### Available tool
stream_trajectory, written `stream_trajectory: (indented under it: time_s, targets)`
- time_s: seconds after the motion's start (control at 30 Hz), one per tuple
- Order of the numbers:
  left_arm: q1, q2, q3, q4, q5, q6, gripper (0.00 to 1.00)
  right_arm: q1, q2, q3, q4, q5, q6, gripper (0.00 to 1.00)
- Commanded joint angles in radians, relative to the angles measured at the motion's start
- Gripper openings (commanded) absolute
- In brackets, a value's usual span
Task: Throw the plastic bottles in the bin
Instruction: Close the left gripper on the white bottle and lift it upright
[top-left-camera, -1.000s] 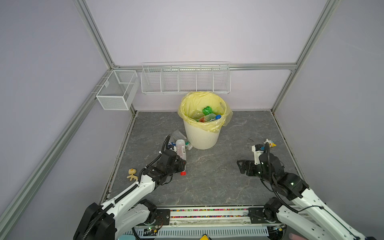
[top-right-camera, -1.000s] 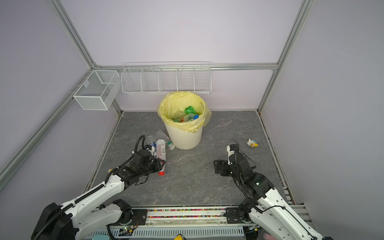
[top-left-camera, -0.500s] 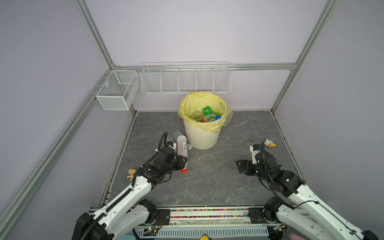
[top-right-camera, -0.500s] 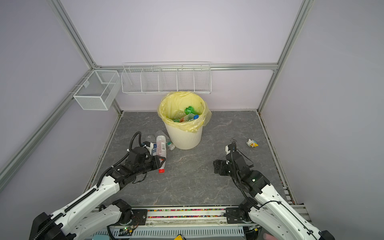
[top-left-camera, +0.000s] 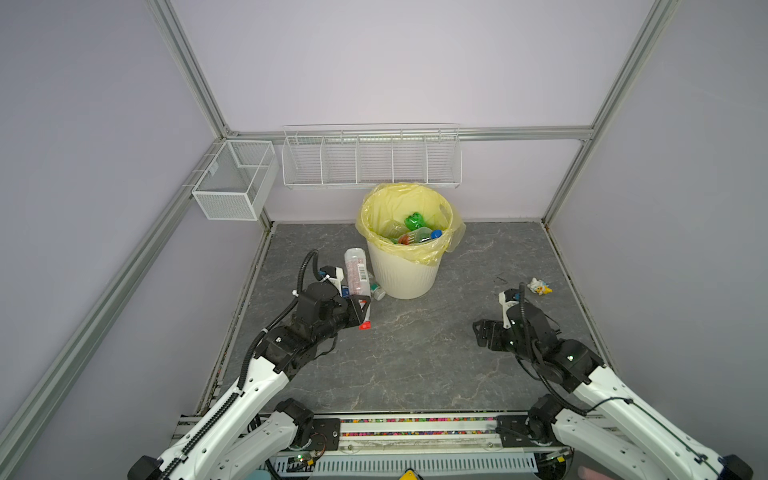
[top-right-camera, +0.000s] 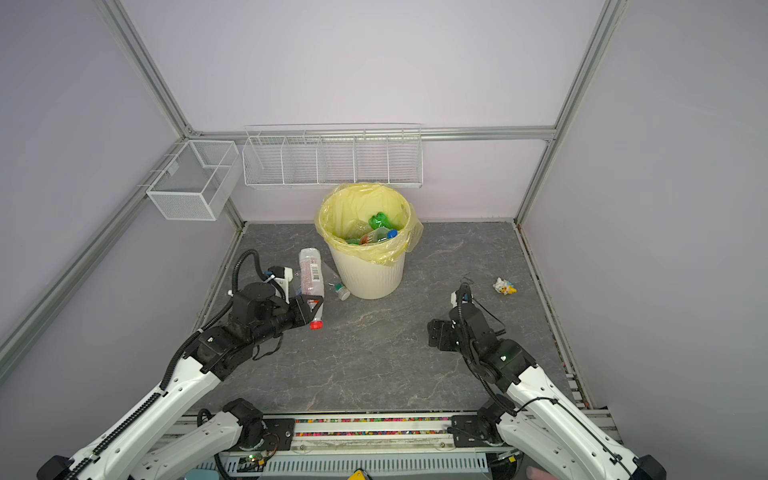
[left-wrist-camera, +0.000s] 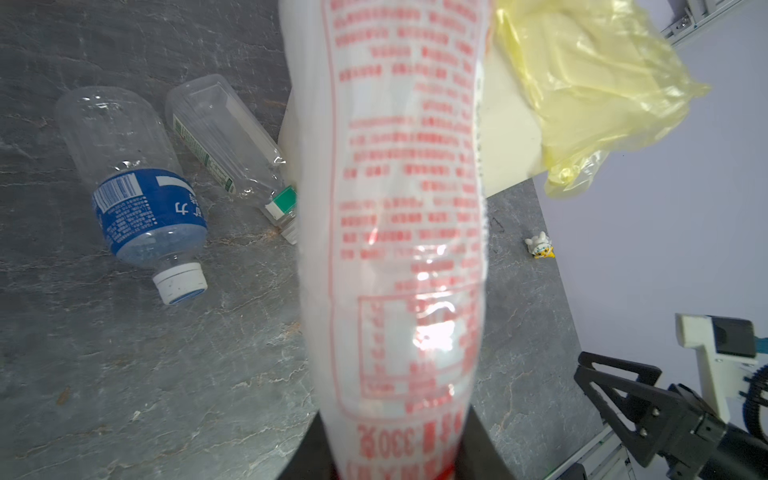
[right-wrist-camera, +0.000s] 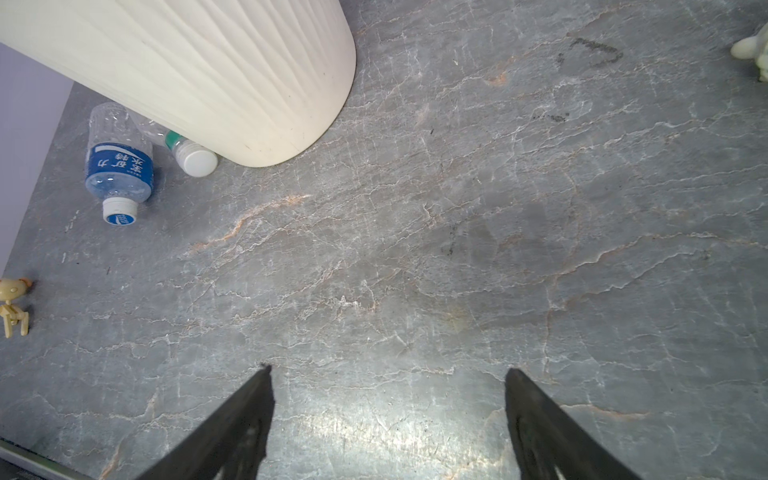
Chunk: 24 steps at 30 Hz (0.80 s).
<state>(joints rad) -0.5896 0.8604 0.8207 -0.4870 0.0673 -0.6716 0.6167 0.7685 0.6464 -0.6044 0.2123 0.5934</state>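
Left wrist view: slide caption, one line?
Left gripper holds red-printed bottle near the bin; two clear bottles lie on the floor.

Lab test cell: aluminium frame, plain lilac walls, wall-hung wire baskets.

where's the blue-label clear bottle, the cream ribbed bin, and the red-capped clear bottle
blue-label clear plastic bottle (right-wrist-camera: 119, 168): right wrist view, on its blue label
round cream ribbed plastic bin (top-left-camera: 403, 276): in a top view, on its outer wall
red-capped clear plastic bottle (top-right-camera: 309, 276): in a top view, on its printed label
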Motion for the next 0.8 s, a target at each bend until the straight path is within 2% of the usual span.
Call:
stream_trajectory:
  time_s: [0.0,0.47,0.77]
  targets:
    - [-0.002,0.007,0.058,-0.057,-0.029,0.005,0.31,0.002,0.037,0.031,0.040,-0.003,-0.025,0.88]
    - [-0.003,-0.044,0.148,-0.079,-0.023,-0.043,0.31,0.002,0.111,0.035,0.090,-0.056,-0.061,0.88]
    - [-0.003,-0.006,0.276,-0.111,-0.012,-0.020,0.31,0.002,0.051,0.025,0.085,-0.086,-0.037,0.88]
